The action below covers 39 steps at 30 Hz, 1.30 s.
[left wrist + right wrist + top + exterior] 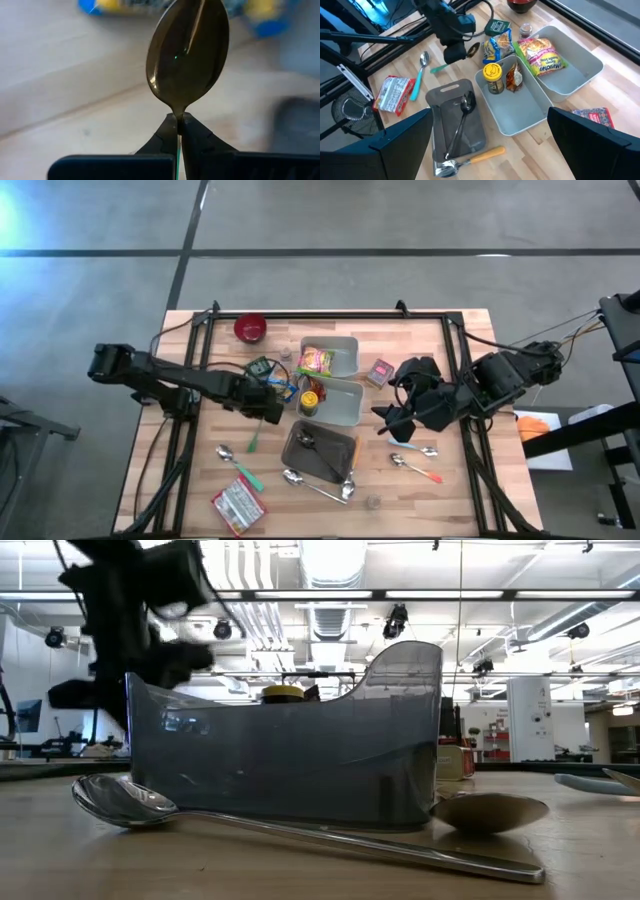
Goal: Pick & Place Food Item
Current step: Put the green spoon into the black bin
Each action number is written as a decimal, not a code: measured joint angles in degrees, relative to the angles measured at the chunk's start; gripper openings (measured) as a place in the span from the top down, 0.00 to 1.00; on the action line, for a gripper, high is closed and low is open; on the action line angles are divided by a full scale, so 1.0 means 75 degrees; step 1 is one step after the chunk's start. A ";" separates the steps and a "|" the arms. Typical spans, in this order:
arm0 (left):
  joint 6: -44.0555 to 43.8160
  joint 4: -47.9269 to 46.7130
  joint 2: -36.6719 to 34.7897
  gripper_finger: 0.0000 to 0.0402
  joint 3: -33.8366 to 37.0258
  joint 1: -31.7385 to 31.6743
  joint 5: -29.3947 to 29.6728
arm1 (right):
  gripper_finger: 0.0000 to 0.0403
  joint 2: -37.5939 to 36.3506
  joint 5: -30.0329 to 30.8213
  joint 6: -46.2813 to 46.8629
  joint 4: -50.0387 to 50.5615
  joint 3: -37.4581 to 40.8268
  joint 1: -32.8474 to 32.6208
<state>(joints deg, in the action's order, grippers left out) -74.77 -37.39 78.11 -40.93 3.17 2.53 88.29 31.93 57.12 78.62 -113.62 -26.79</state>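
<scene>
jar (310,401) in near bin (345,405) | noodle packet (316,360) in far bin (345,352) | tray (320,452) before bins

Left gripper (268,408) mid-table, jaws clamped together, right gripper (392,420) raised, jaws wide apart

Wooden table (190,490): bins (345,402), spoons (412,465), packets (238,505), red bowl (251,328).

text: "Maruchan" on noodle packet | packets (540,56): most other print too small to read | signs: none
</scene>
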 joint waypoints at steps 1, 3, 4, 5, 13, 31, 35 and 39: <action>0.0002 0.0044 -0.0161 1.00 -0.0045 -0.0005 0.0068 | 0.04 0.0000 0.0056 0.0009 -0.0011 0.0011 -0.0012; 0.0003 0.0074 -0.0454 1.00 -0.0078 0.0007 0.0251 | 0.04 0.0000 0.0190 0.0054 -0.0039 0.0017 -0.0058; 0.0003 0.0057 -0.0605 1.00 -0.0078 0.0035 0.0315 | 0.04 0.0000 0.0256 0.0081 -0.0087 0.0017 -0.0070; -0.0001 0.0047 -0.0771 1.00 -0.0110 0.0059 0.0354 | 0.04 0.0000 0.0344 0.0109 -0.0164 0.0023 -0.0097; -0.0146 0.1374 -0.2197 1.00 -0.0148 0.0392 0.0952 | 0.04 0.0000 0.0570 -0.0077 -0.0891 0.0281 -0.0149; -0.0085 0.4525 -0.2428 1.00 -0.0154 0.1233 0.1902 | 0.04 -0.0026 0.0565 -0.0557 -0.1220 0.0399 -0.0143; -0.0340 0.4877 -0.2428 1.00 -0.0154 0.1459 0.2074 | 0.04 -0.0023 0.0559 -0.0560 -0.1201 0.0433 -0.0143; -0.0852 0.4959 -0.2302 1.00 -0.0157 0.1815 0.2464 | 0.04 0.0028 0.0550 -0.0560 -0.1207 0.0436 -0.0143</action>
<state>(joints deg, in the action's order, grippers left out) -81.16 -0.20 60.84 -42.11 16.79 21.01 88.50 36.05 52.93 69.57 -110.34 -27.86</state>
